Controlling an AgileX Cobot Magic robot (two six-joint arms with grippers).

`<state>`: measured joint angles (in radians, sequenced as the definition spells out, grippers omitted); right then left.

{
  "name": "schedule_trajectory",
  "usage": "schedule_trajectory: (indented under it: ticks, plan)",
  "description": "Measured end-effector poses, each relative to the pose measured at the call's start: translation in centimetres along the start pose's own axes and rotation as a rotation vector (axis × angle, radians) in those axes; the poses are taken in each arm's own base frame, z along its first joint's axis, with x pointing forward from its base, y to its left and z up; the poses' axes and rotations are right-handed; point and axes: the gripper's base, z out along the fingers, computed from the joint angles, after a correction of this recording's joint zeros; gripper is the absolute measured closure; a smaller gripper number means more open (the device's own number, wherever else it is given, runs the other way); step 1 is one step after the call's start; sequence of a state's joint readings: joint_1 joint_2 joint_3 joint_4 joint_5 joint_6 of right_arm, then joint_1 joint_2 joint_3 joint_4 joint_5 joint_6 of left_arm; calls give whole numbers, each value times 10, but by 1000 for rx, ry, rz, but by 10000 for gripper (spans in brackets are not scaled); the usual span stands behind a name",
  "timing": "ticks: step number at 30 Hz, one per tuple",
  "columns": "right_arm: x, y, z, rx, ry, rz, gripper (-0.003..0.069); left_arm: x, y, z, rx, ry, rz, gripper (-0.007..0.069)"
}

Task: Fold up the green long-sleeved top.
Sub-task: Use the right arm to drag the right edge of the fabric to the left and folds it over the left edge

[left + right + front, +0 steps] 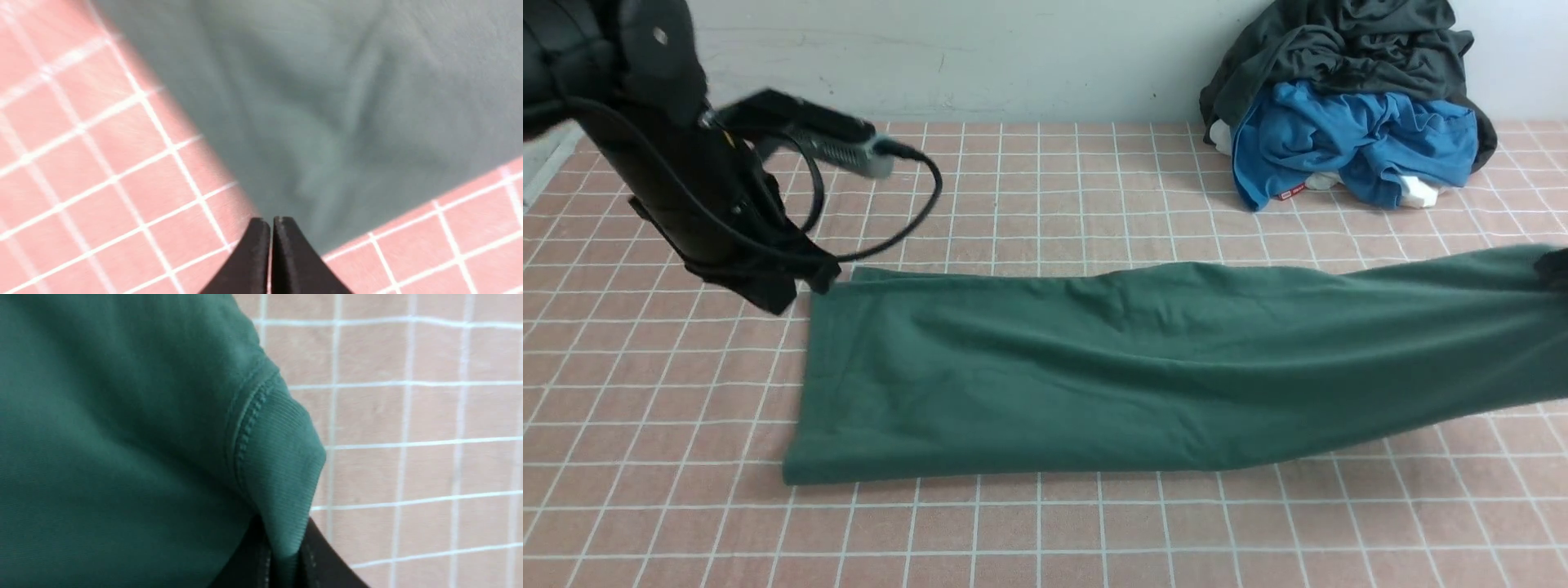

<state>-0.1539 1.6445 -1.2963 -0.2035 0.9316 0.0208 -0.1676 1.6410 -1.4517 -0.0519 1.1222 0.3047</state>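
Observation:
The green long-sleeved top (1143,367) lies across the checked table as a long strip folded lengthwise. Its right end is lifted a little off the table. My left gripper (805,290) hovers at the strip's far left corner. In the left wrist view my left gripper (271,222) is shut with nothing between its fingers, and the green cloth (327,102) lies just beyond the tips. My right gripper (1555,268) shows only as a dark bit at the frame's right edge. In the right wrist view my right gripper (282,555) is shut on a ribbed edge (282,457) of the top.
A pile stands at the back right against the wall: a dark grey-black garment (1339,49) over a bright blue garment (1347,139), with white cloth bits beneath. The pink checked tablecloth (1045,531) covers the table. My left arm's cable (915,212) loops above the cloth.

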Motion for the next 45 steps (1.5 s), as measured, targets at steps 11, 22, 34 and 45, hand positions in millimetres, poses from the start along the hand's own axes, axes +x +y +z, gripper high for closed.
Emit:
schedule_trajectory:
  ticks: [11,22,34,45]
  plan:
    - [-51,71,-158,-233,-401,-161,633,38,-16,-116,-85,-274,17,628]
    - [-42,265,-161,-591,-408,-479,633,85,-27,-182,-190,-422,14,628]
    - [-8,391,-68,-780,-303,-463,631,98,-28,-195,-236,-441,-28,628]
    - [-4,402,-55,-821,-280,-430,301,95,-38,-194,-220,-441,28,628]
